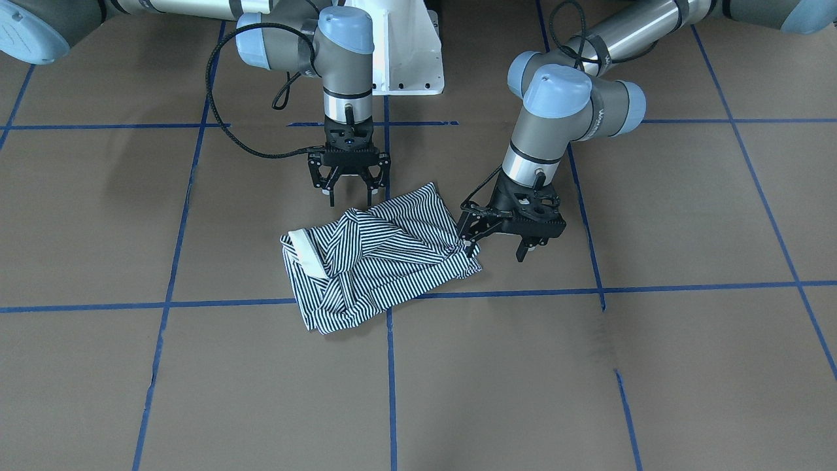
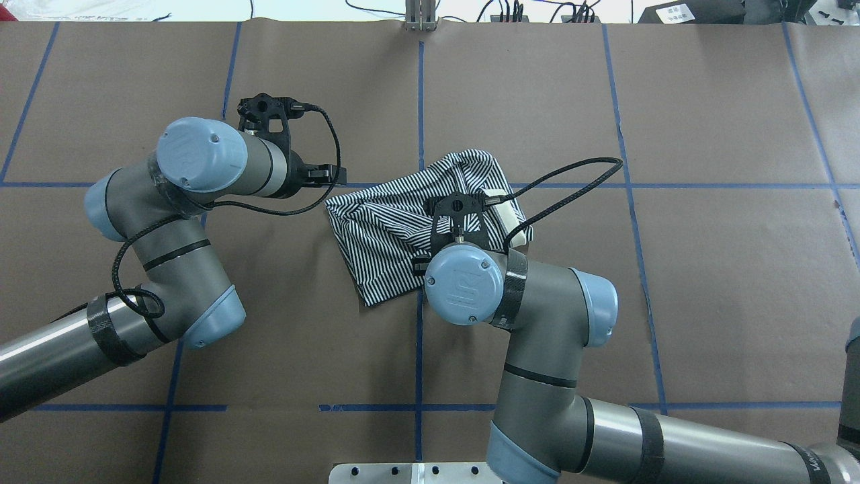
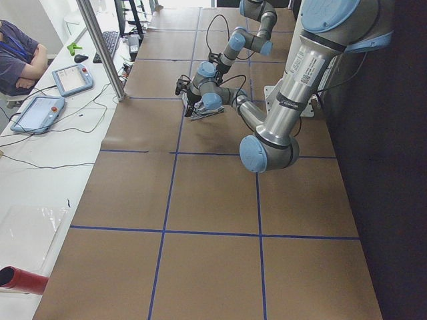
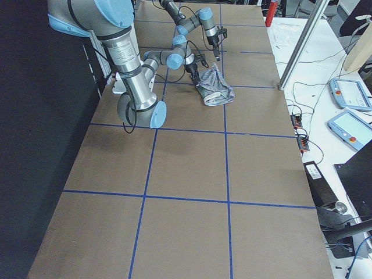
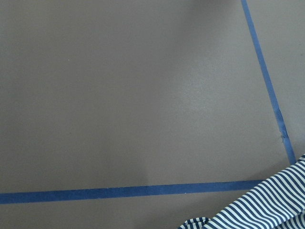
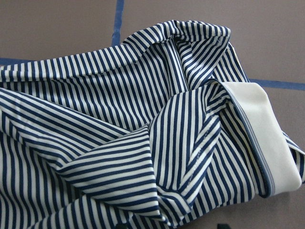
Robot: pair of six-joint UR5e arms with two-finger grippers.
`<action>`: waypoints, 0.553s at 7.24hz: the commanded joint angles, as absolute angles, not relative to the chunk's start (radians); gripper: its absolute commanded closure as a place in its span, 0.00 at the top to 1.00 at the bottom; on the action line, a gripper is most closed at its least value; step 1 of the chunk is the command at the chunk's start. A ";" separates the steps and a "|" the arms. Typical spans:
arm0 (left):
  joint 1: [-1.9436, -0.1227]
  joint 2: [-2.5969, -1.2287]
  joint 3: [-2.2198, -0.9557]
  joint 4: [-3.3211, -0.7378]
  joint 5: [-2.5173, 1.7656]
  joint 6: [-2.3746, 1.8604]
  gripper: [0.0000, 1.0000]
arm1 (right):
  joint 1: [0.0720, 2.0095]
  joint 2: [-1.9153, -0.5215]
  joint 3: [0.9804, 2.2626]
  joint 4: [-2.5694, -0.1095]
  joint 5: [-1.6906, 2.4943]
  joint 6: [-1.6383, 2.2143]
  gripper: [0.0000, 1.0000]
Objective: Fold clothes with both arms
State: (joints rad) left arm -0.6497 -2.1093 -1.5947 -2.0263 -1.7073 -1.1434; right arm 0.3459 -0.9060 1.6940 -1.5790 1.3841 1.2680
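The striped polo shirt (image 1: 379, 255) lies crumpled in a heap on the brown table, its cream collar (image 1: 304, 252) turned toward the robot's right. My right gripper (image 1: 350, 196) is tilted just above the shirt's edge nearest the robot, open and holding nothing. My left gripper (image 1: 495, 247) is tilted beside the shirt's other end, open, one finger at the cloth's edge. From overhead the shirt (image 2: 383, 222) is partly covered by the right wrist, and the left gripper (image 2: 332, 176) sits by its corner. The right wrist view is filled with folds of the shirt (image 6: 119, 143) and the collar (image 6: 267, 138).
Blue tape lines (image 1: 389, 366) divide the brown table into squares. The white pedestal base (image 1: 405, 59) stands behind the shirt. Along the table's far side are a metal post (image 3: 100, 47), teach pendants (image 3: 70, 79), cables and a seated person (image 3: 17, 60).
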 commanded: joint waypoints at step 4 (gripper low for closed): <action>-0.650 -2.109 -1.595 -2.026 -1.707 -1.144 1.00 | 0.353 -0.891 1.640 -1.516 1.379 1.273 0.54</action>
